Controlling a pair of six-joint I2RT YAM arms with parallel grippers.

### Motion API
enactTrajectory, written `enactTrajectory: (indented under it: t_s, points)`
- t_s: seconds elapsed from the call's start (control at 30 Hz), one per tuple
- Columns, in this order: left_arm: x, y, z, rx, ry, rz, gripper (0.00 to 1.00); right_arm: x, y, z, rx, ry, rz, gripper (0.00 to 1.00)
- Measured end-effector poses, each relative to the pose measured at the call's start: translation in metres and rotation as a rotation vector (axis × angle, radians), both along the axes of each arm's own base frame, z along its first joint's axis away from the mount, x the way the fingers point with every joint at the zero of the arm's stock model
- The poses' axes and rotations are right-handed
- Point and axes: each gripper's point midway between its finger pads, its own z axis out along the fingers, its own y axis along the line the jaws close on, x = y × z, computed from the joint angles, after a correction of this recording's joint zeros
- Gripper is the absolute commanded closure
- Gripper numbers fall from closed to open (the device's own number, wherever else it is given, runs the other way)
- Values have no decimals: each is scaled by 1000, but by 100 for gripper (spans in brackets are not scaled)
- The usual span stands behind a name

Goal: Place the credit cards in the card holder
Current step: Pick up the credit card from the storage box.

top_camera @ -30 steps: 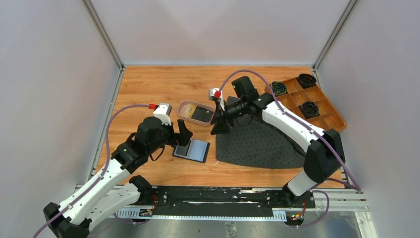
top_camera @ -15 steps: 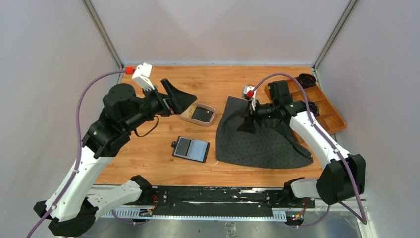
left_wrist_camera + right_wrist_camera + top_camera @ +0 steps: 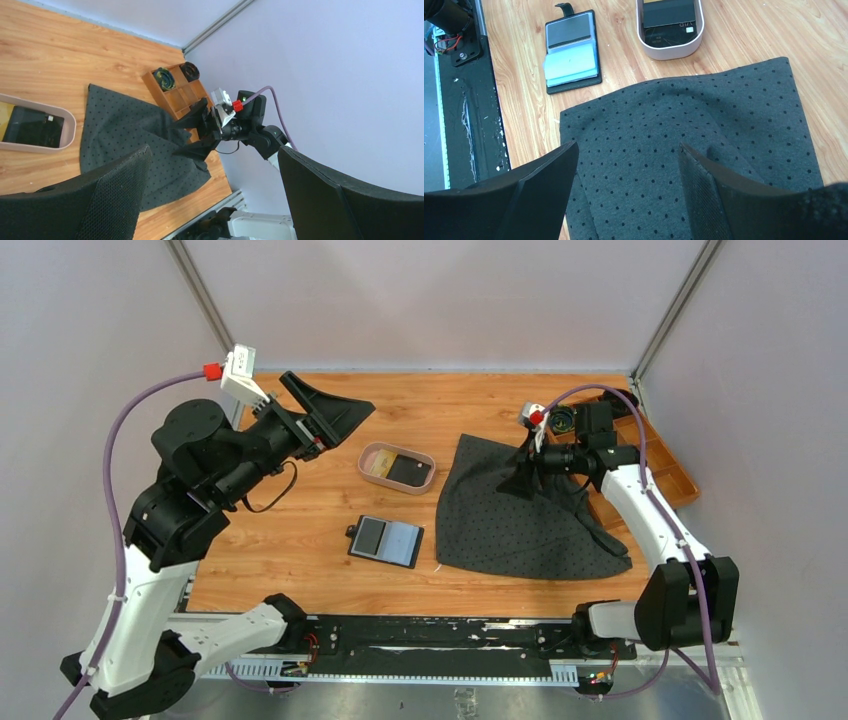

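The card holder lies open on the wood in front of the pinkish tray. A pale blue-grey card shows in one half of the card holder and a dark card in the other. The tray holds a black card and a gold-yellow card. My left gripper hangs high at the left, open and holding nothing. My right gripper hovers over the dotted cloth, open and also holding nothing. In the wrist views the left gripper and right gripper have only air between their fingers.
A dark grey dotted cloth is spread to the right of the holder and tray. An orange-brown compartmented box with round dark items stands at the back right, partly behind my right arm. Grey walls enclose the table on three sides.
My left arm rose from beside the card holder almost straight up. My right arm drew back rightwards from the tray over the cloth, and its jaws opened wider.
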Motion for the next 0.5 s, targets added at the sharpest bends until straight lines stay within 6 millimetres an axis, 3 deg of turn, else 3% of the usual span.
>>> enactTrajectory:
  t_s: [0.5]
  points:
    - [11, -8, 10, 4, 10, 2, 0, 3, -4, -4, 9, -3, -10, 22]
